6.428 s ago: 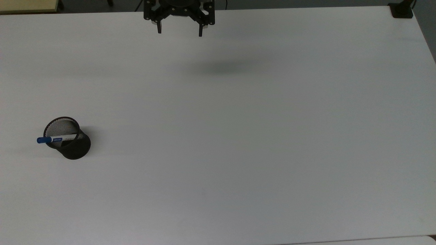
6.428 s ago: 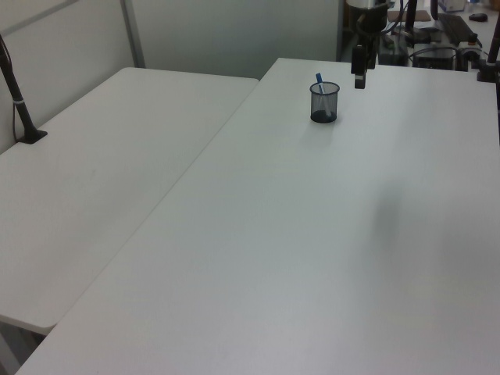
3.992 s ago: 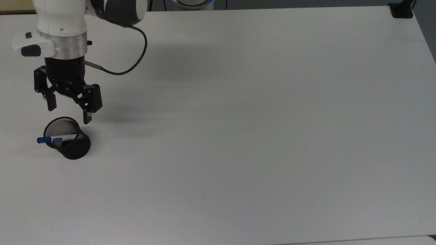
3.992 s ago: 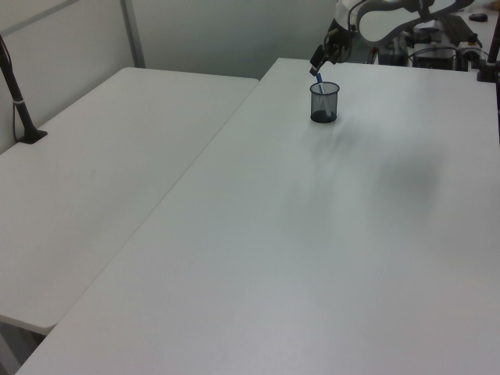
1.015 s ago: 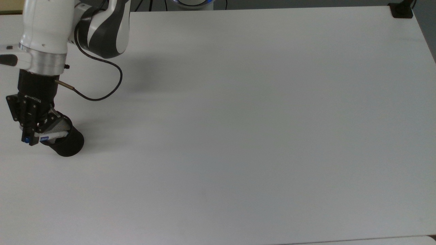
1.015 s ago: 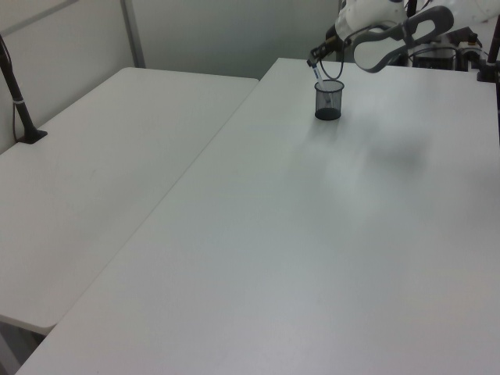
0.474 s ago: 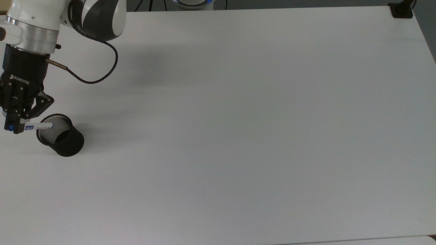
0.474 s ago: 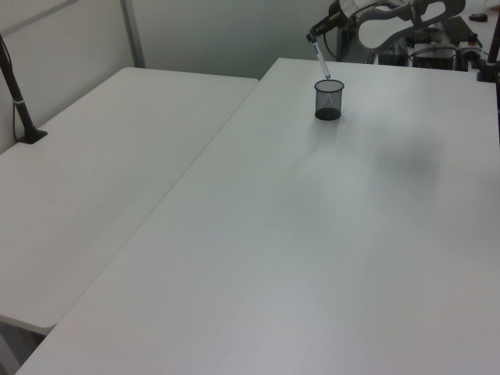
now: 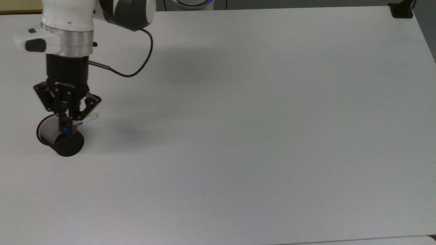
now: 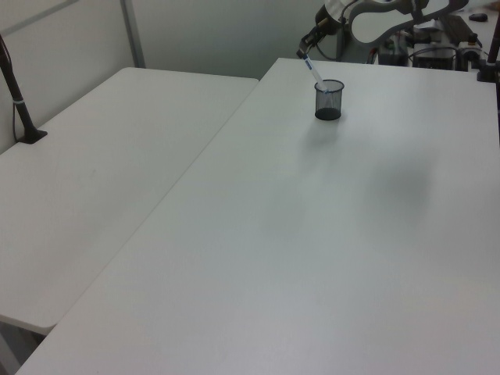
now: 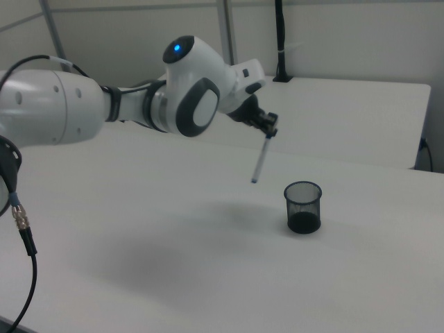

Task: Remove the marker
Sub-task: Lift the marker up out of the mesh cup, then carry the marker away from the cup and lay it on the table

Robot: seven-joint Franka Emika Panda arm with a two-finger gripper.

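Note:
My gripper [image 9: 66,125] is shut on the blue-capped end of the marker [image 9: 89,118], a slim white pen. In the right view the marker [image 11: 260,161] hangs tilted from the gripper [image 11: 269,133], fully out of the black mesh cup [image 11: 303,207] and in the air to the right view's left of it. The cup [image 9: 63,143] stands upright and empty on the white table [image 9: 238,136] near the top view's left edge. In the left view the marker [image 10: 312,69] slants above the rim of the cup [image 10: 329,99], held by the gripper [image 10: 301,52].
A black cable [image 9: 136,68] loops from the wrist. A black post base [image 9: 402,10] sits at the table's far corner in the top view's upper right. A second white table [image 10: 101,156] with a black post [image 10: 17,90] adjoins on the left view's left.
The gripper has carried the marker toward the top view's right. Its lower end, over the cup's opening half a second ago, is now clear of the cup. The cup has stayed put.

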